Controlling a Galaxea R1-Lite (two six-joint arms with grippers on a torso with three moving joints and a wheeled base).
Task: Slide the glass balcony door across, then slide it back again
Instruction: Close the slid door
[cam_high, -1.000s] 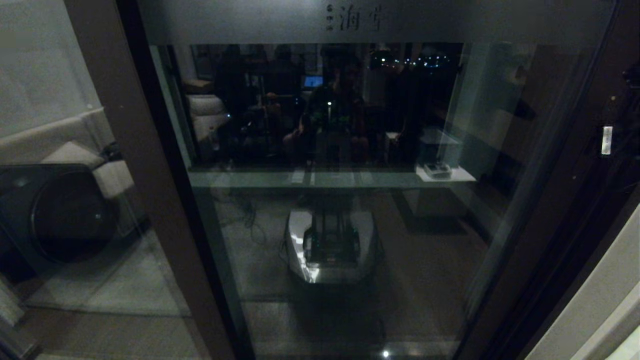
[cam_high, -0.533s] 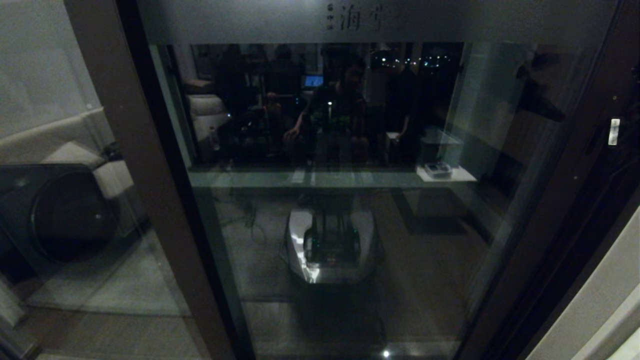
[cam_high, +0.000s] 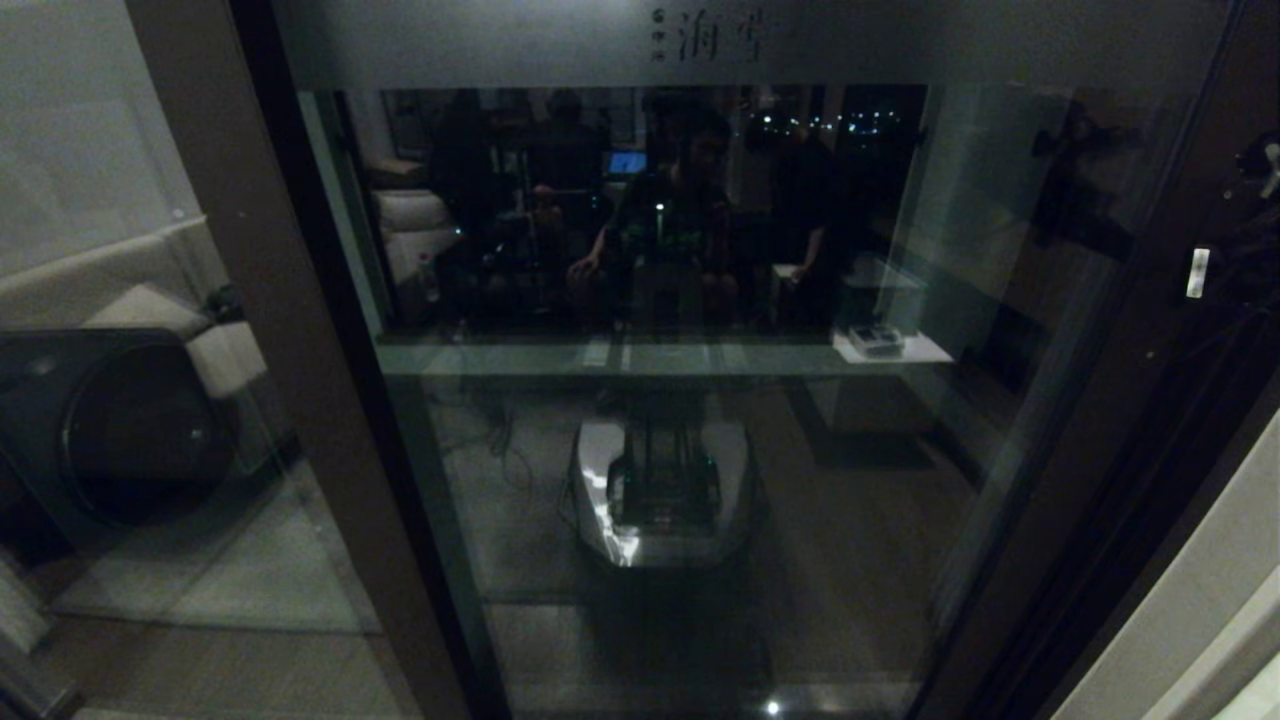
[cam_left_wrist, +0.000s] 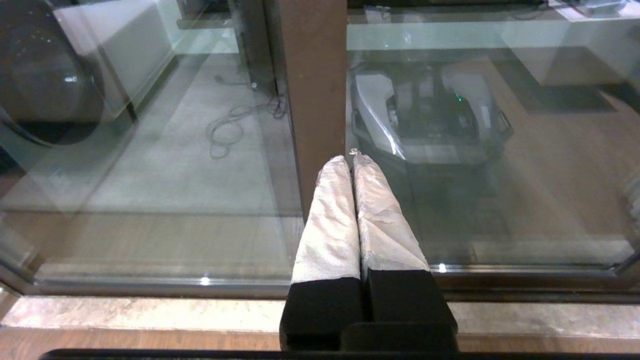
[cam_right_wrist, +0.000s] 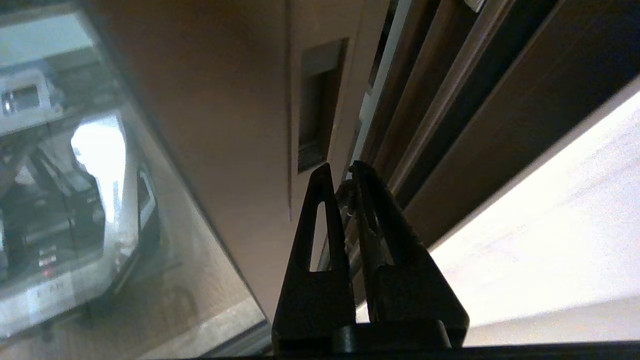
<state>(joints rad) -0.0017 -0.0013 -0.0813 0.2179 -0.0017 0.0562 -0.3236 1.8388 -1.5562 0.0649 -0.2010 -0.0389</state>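
Note:
The glass balcony door (cam_high: 700, 450) fills the middle of the head view, its frosted band (cam_high: 700, 40) running across the top. In the right wrist view its brown edge stile (cam_right_wrist: 225, 125) carries the narrow recessed handle slot (cam_right_wrist: 320, 100). My right gripper (cam_right_wrist: 340, 172) is shut, with its tips just short of the slot's lower end and nothing held. The right arm (cam_high: 1240, 230) shows dimly at the door's right edge. My left gripper (cam_left_wrist: 352, 157) hangs low and shut, its white-wrapped fingers (cam_left_wrist: 330, 220) in front of another brown stile (cam_left_wrist: 312, 75).
The robot's base is reflected in the glass (cam_high: 660, 490). Behind the left pane sits a round black appliance (cam_high: 120, 430). Dark frame rails (cam_right_wrist: 450, 100) and a pale wall (cam_high: 1180, 620) stand to the right of the door. The floor track (cam_left_wrist: 150, 287) runs along the sill.
The right arm has shifted at the door's right edge: its white tag went right, then back left. Its reflection in the glass shifted. The door shows no clear movement.

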